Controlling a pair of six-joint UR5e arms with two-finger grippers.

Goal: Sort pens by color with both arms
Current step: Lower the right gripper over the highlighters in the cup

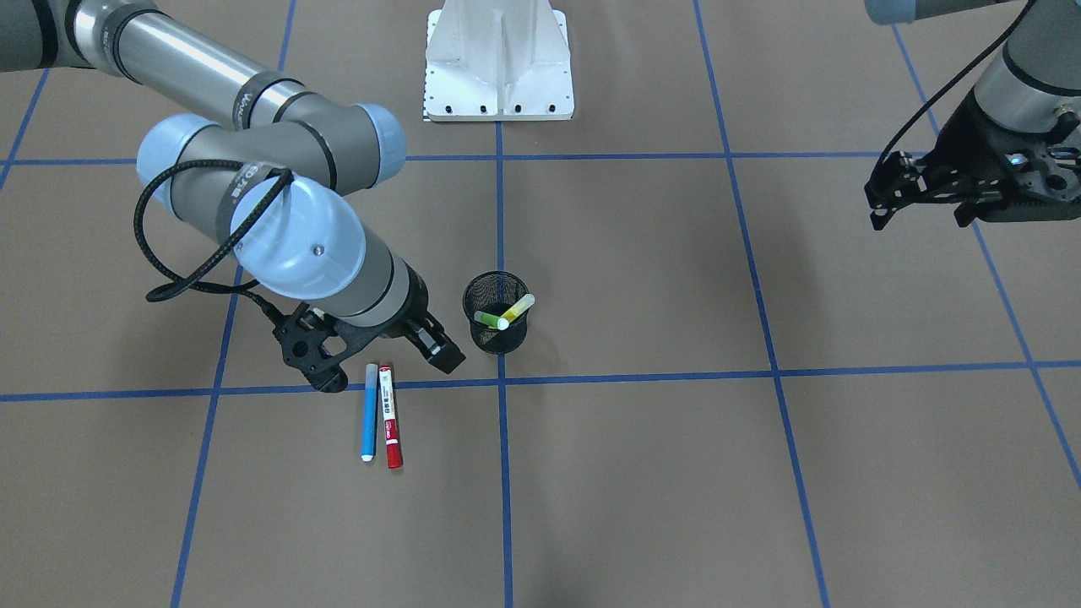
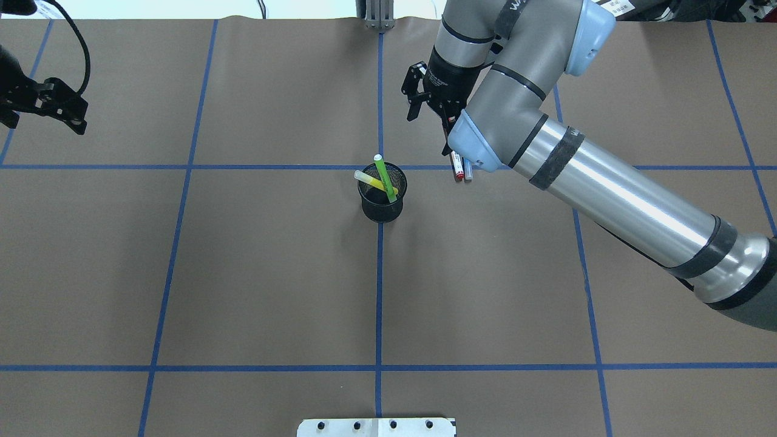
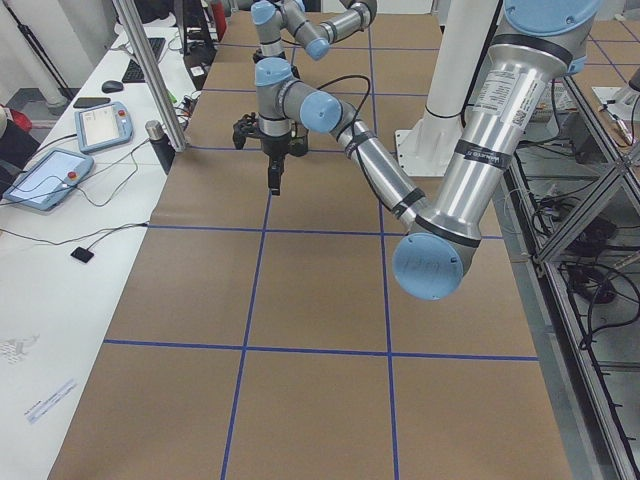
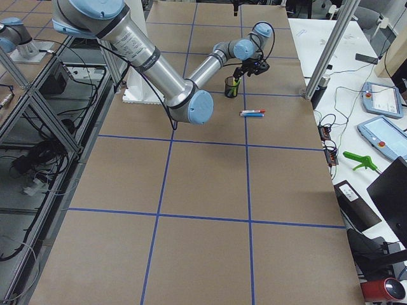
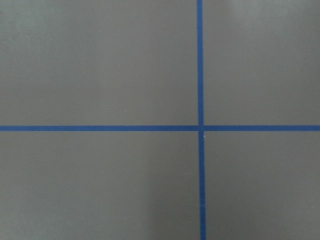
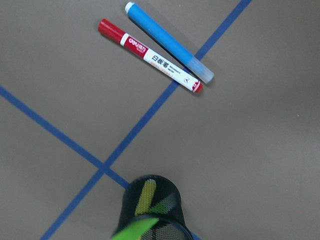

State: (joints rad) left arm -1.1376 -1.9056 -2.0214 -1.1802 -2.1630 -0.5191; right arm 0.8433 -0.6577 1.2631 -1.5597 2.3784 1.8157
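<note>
As the right arm point(image 1: 194, 63) stretches out over the middle of the table point(image 1: 642, 473), the right gripper point(image 1: 423, 319) hangs over the robot-ward ends of two pens. Its jaws are spread wide with nothing between them. There is no contact; seen from the side, it sits clear of the tabletop.

Under it the blue pen point(image 1: 369, 414) and the red-capped pen point(image 1: 390, 418) lie flat, side by side and parallel. They are so close that I cannot tell whether they touch. The blue one is on the outer side, away from the cup. The white-bodied one has its red cap pointing away from the robot. Both cross a line of blue tape point(image 1: 591, 378) near their robot-ward ends.

Just beside them, toward the centre, the black mesh cup point(image 1: 486, 339) stands upright on the long middle stripe, close to a crossing. Inside it the green pen point(image 1: 486, 318) and the yellow pen point(image 1: 519, 308) lean against the rim and cross each other. Their upper ends poke out above the rim.

Over on the robot's left, the left arm point(image 1: 1026, 80) holds the left gripper point(image 1: 920, 221) off the table, well apart from the cup and pens. Its jaws stand open too and grip nothing. Its wrist camera looks down on brown surface and a tape crossing.

At the robot's edge of the table sits the white pedestal point(image 1: 498, 67), bolted down.
</note>
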